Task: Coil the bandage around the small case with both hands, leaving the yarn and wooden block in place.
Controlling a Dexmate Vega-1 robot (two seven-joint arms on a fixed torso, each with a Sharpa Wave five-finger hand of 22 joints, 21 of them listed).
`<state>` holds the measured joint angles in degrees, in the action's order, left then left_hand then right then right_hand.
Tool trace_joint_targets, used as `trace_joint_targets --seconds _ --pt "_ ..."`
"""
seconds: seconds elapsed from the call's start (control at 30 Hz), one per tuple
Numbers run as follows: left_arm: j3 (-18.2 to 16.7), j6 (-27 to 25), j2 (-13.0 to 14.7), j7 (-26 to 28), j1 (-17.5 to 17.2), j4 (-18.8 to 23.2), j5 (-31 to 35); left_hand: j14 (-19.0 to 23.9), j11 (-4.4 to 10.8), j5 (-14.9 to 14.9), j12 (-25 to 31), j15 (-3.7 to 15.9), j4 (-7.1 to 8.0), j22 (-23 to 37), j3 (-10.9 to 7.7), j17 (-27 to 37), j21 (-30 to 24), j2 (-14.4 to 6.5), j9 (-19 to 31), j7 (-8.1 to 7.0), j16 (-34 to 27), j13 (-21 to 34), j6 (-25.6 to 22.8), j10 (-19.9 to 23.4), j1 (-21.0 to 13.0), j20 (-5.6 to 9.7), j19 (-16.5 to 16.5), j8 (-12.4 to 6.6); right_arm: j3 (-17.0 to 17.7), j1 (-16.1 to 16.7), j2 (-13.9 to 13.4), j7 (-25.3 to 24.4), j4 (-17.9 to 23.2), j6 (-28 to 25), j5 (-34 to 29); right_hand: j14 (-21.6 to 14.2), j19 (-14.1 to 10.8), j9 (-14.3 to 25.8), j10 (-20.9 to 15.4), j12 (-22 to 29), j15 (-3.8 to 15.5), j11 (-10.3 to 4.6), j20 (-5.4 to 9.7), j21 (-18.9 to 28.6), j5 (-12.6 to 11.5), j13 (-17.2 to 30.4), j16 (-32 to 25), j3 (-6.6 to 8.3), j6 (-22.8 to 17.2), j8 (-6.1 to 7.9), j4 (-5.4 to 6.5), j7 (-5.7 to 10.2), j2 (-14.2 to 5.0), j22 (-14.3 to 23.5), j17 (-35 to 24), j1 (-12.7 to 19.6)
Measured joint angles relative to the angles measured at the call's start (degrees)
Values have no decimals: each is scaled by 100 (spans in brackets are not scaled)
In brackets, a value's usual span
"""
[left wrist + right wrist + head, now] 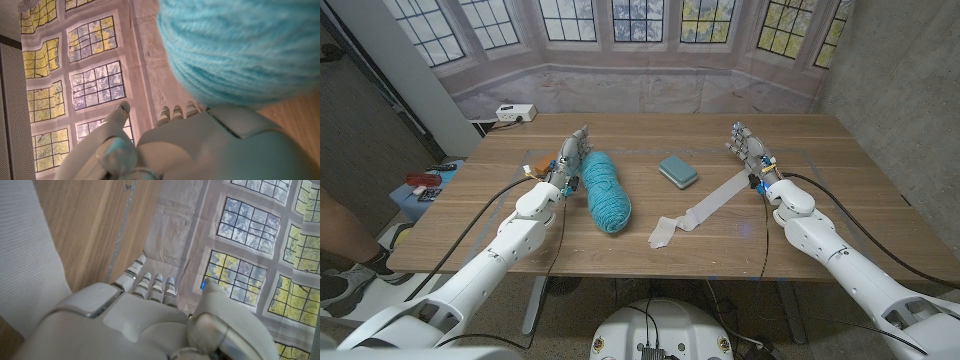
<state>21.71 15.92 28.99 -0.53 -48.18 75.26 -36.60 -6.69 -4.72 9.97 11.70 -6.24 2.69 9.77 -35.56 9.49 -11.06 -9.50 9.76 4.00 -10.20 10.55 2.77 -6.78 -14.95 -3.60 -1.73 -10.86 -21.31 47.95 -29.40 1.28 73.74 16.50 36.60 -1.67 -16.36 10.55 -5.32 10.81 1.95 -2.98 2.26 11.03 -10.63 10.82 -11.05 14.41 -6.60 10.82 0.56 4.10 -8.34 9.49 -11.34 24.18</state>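
A small teal case [677, 171] lies on the wooden table [650, 135] near its middle. A white bandage [705, 211] stretches unrolled from near my right hand [747, 149] down to the front middle, its end crumpled; its cloth [30, 255] also shows in the right wrist view. A skein of turquoise yarn [603, 190] lies left of centre, and it looms close as the yarn [240, 45] in the left wrist view. My left hand [572, 152] stands just beside the yarn, fingers apart, holding nothing. My right hand [150, 320] is also empty, fingers extended.
A white power strip [516, 113] sits beyond the table's far left corner. A blue stool with small items [425, 188] stands at the left, beside a person's leg [340, 235]. A window backdrop [640, 30] hangs behind the table.
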Motion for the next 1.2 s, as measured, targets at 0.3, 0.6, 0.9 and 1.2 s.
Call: trace_joint_targets --seconds 0.3,0.6,0.9,1.2 --pt "47 -86 -5 101 -13 109 69 1 0 0 0 0 -17 0 -17 0 0 15 0 31 0 0 -31 0 -31 -15 -16 0 -23 -10 -43 -69 -19 -42 -91 0 0 0 -28 0 0 28 0 0 0 0 0 23 -17 0 -24 -1 10 0 0 35" --pt "47 -216 104 192 -60 290 117 1 23 0 0 0 -34 0 -34 -1 0 2 -1 31 0 -1 -31 23 -44 -31 -32 0 -34 24 -123 -180 137 -115 -172 0 1 -1 -48 0 0 49 0 0 0 -1 0 29 -48 0 -66 -32 10 0 1 35" --pt "-97 -366 390 328 -267 691 130 1 23 0 0 0 -66 -1 -16 -1 0 2 -1 30 0 -1 -31 24 -44 -30 -31 0 -35 125 -196 -336 391 -197 -253 0 1 -1 -48 0 0 49 0 0 0 -1 0 30 -47 0 -96 -32 10 -1 1 35" --pt "-283 -507 718 425 -467 1092 130 2 23 0 0 0 -112 -1 -16 -2 0 7 -2 30 0 -1 -31 23 -99 -30 -31 0 -30 218 -295 -504 660 -323 -342 0 1 -2 -48 0 0 49 0 0 0 -1 0 46 -47 0 -114 -32 9 -1 14 96"
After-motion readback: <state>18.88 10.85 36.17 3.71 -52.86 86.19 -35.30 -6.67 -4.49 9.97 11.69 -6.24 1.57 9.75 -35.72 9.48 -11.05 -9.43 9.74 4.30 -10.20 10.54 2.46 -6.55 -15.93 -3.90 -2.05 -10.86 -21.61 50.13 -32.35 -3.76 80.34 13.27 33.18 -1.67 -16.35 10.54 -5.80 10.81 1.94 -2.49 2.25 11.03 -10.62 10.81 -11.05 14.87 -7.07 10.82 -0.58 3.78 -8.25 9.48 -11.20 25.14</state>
